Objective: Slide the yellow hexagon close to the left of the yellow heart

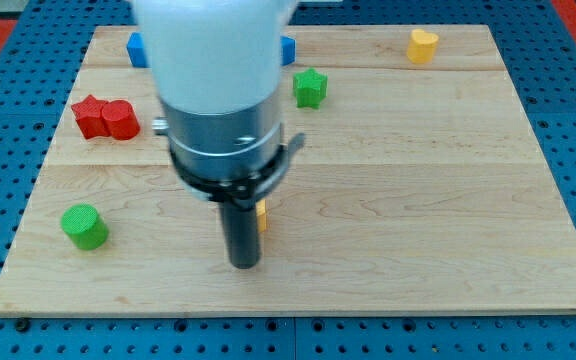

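Near the wooden board's [418, 200] lower middle, my tip [244, 265] is standing just left of the yellow hexagon [261, 215], which is peeking from behind the smooth dark rod; contact cannot be told. Well apart, the yellow heart [423, 45] is sitting at the view's top right. A green star [310, 87], green cylinder [85, 226] and two touching red blocks [105, 118] are lying about.
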Robot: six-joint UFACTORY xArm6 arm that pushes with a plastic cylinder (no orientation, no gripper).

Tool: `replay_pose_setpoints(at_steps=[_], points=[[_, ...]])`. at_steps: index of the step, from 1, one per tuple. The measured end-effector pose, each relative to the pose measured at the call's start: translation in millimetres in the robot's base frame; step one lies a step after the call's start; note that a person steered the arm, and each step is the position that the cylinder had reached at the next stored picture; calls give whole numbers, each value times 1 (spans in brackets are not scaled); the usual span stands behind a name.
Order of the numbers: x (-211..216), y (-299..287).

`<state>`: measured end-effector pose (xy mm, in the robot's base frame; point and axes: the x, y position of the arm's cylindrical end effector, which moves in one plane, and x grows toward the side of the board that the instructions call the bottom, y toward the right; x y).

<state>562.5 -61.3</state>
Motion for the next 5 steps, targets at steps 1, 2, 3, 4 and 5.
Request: replay_pose_setpoints(at_steps=[1,2,3,4,5], points=[[-24,-11],[-33,9],[-52,33],[-86,52],[-126,70]])
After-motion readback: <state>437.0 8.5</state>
